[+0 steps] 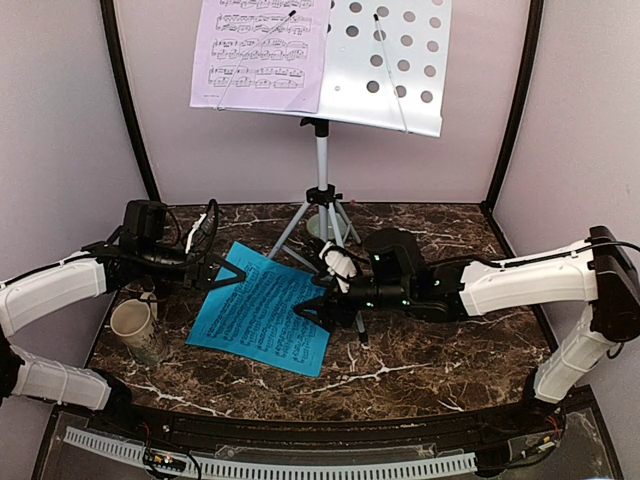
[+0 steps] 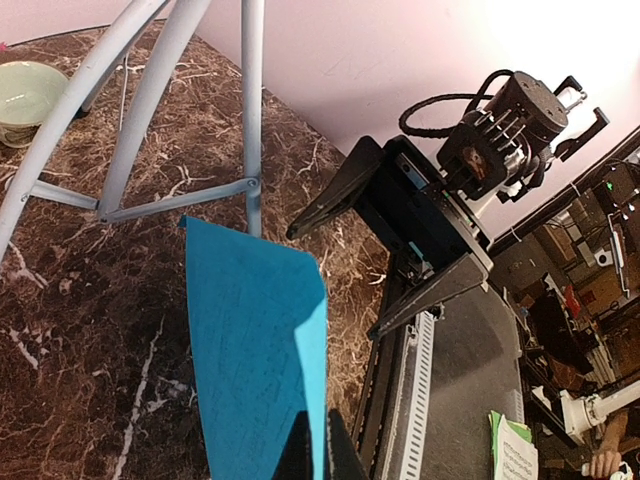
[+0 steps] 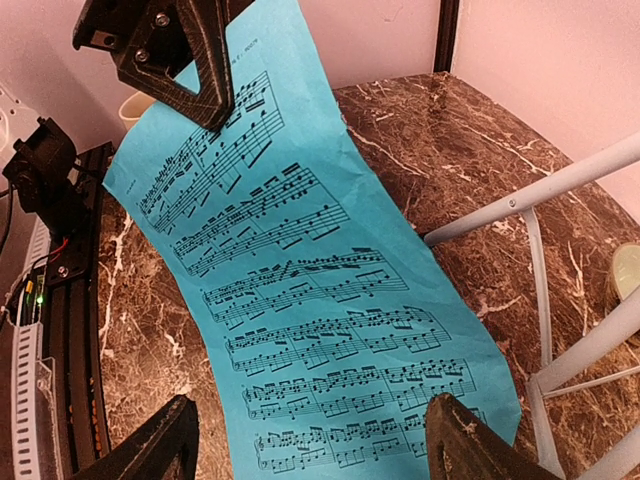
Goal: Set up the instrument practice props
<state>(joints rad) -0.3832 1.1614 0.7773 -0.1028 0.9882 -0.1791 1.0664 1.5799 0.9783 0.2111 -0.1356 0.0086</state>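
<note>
Above the brown marble tabletop (image 1: 430, 375), the bright-blue printed music sheet (image 1: 262, 320) is held in the air. The left gripper (image 1: 215, 272) is clamped on its left edge, holding it up. The right gripper (image 1: 318, 312) is spread wide over the opposite end, holding nothing. The lilac printed music sheet (image 1: 262, 50) fills the left of the perforated grey stand tray (image 1: 400, 70), leaving the right half for blue.

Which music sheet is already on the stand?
The lilac sheet, on the tray's left half. The blue sheet is up in the air, pinched by the left gripper.

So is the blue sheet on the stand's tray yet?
No: the blue sheet is in the air above the table, pinched by the left gripper; only the lilac sheet is on the tray.
</note>
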